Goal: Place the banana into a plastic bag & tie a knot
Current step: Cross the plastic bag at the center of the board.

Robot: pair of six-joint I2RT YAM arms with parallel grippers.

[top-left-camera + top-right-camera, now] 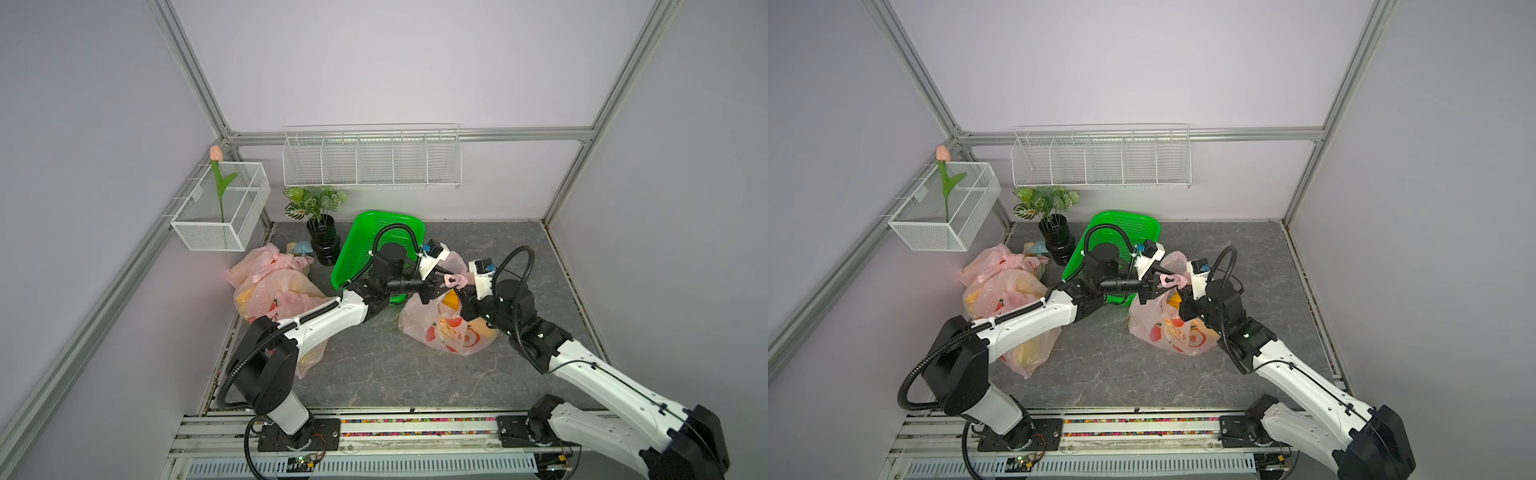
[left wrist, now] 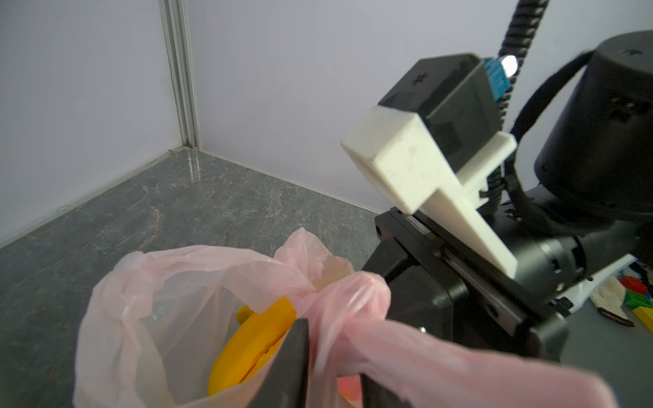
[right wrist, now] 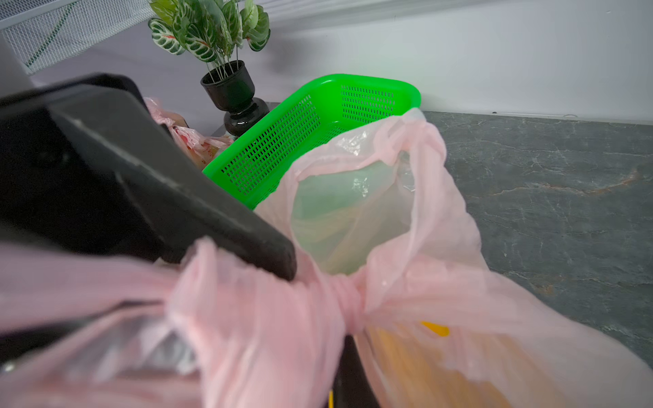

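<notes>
Grey marbled worktop (image 1: 374, 365), lilac walls (image 1: 374, 62), aluminium frame (image 1: 195, 83). Two wire baskets (image 1: 372, 160), one green basket (image 1: 365, 237), one potted plant (image 1: 320, 224), two arms (image 1: 324, 324), perhaps four pink bags (image 1: 270, 286). Banana (image 2: 247, 339) lies inside the central bag (image 1: 449, 332), below both claws: right claw (image 1: 460, 291) pinches its twisted handle (image 1: 454, 281), left claw (image 1: 441, 286) stands part-open astride it.

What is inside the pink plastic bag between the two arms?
A yellow banana lies inside the translucent pink plastic bag. Its lower part and anything beneath are hidden by the film.
</notes>
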